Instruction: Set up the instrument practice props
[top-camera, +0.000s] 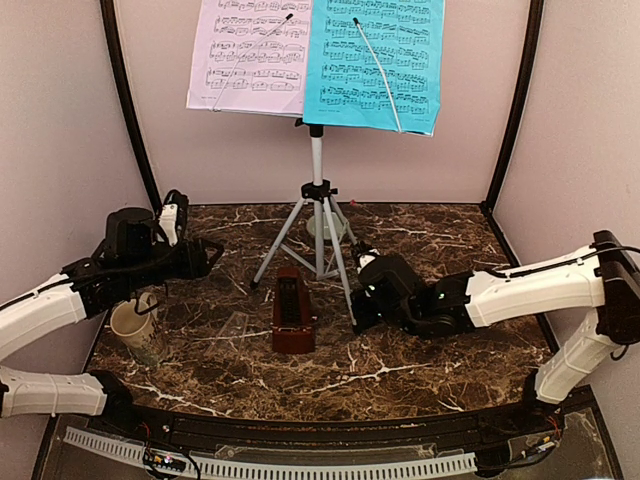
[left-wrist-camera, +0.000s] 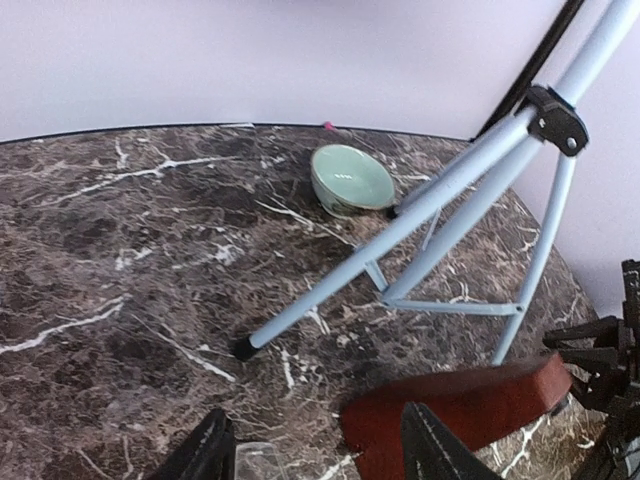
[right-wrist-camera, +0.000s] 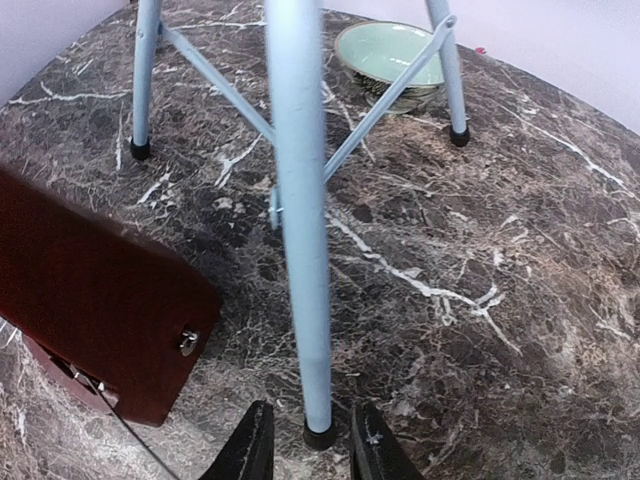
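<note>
The silver tripod music stand (top-camera: 317, 205) stands at the back middle, with the lilac sheet (top-camera: 250, 55) and the bright-blue sheet (top-camera: 375, 65) side by side on its tray. The dark-brown metronome (top-camera: 293, 312) stands in front of the tripod; it also shows in the left wrist view (left-wrist-camera: 460, 405) and the right wrist view (right-wrist-camera: 90, 300). My right gripper (top-camera: 357, 316) (right-wrist-camera: 312, 455) is partly closed, its fingers at the tripod's front right leg, above the foot (right-wrist-camera: 320, 435). My left gripper (top-camera: 212, 256) (left-wrist-camera: 320, 460) is open and empty, above the table left of the stand.
A cream mug (top-camera: 135, 325) stands under my left arm. A pale-green bowl (left-wrist-camera: 352, 178) (right-wrist-camera: 390, 52) sits behind the tripod legs. A small clear object (top-camera: 235, 325) lies left of the metronome. The table is dark marble (top-camera: 420, 370), walled on three sides.
</note>
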